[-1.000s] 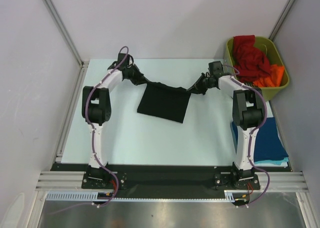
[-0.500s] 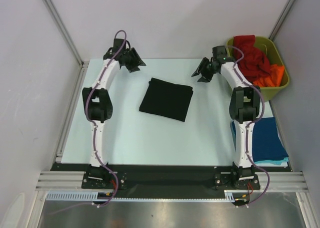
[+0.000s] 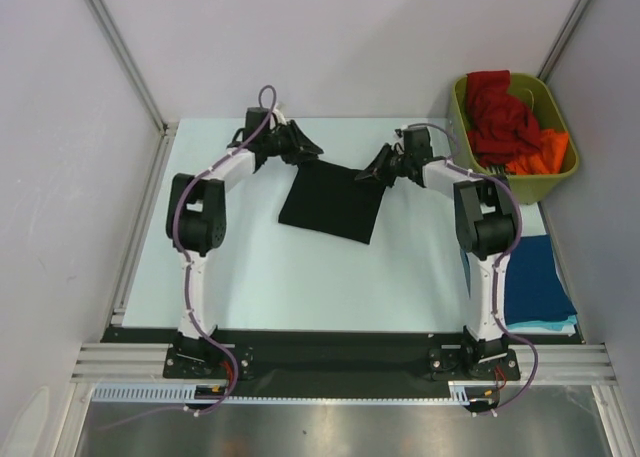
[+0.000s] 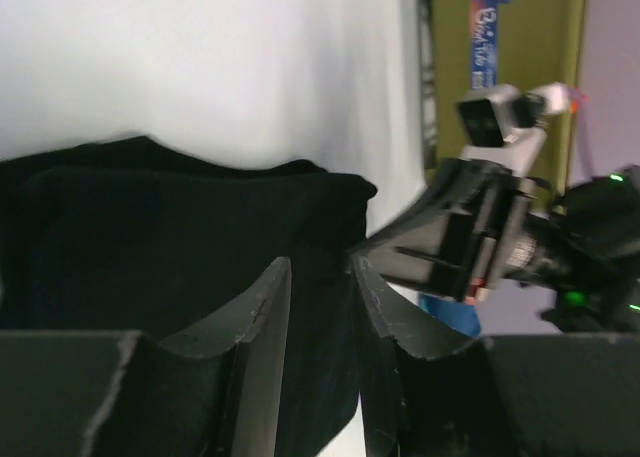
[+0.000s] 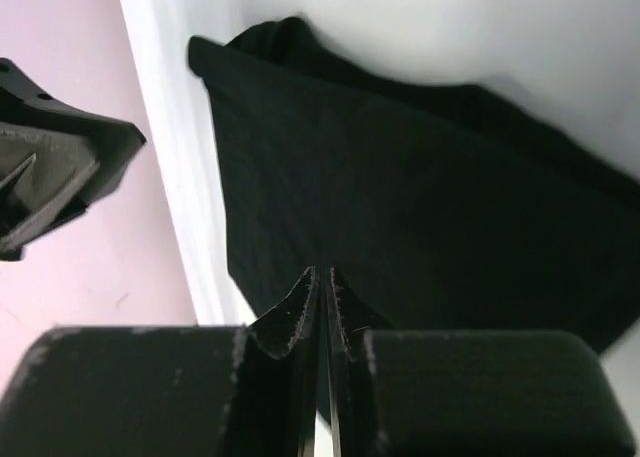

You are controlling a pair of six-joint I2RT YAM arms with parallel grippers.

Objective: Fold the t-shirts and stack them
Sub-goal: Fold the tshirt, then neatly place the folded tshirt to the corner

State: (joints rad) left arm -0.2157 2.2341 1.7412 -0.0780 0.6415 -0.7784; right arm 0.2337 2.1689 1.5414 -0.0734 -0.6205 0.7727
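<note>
A black t-shirt (image 3: 330, 202) lies folded into a rectangle on the middle of the table. My left gripper (image 3: 305, 149) is at its far left corner, jaws a little apart, over the cloth (image 4: 150, 237). My right gripper (image 3: 370, 169) is at its far right corner, jaws closed to a thin slit, low over the cloth (image 5: 420, 197). In the wrist views the left gripper (image 4: 320, 272) holds nothing and the right gripper (image 5: 322, 274) has no cloth between its jaws. Red (image 3: 500, 112) and orange (image 3: 540, 152) shirts lie crumpled in the bin. A folded dark blue shirt (image 3: 535, 277) lies on a teal one (image 3: 545, 325).
The olive-green bin (image 3: 555, 182) stands at the far right corner, close behind my right arm. The folded stack lies at the table's right edge. Grey walls close in the table on the left, back and right.
One second ago both grippers were at the black shirt's far corners. They moved away. Now both are back at the shirt's far edge, the right one closed.
</note>
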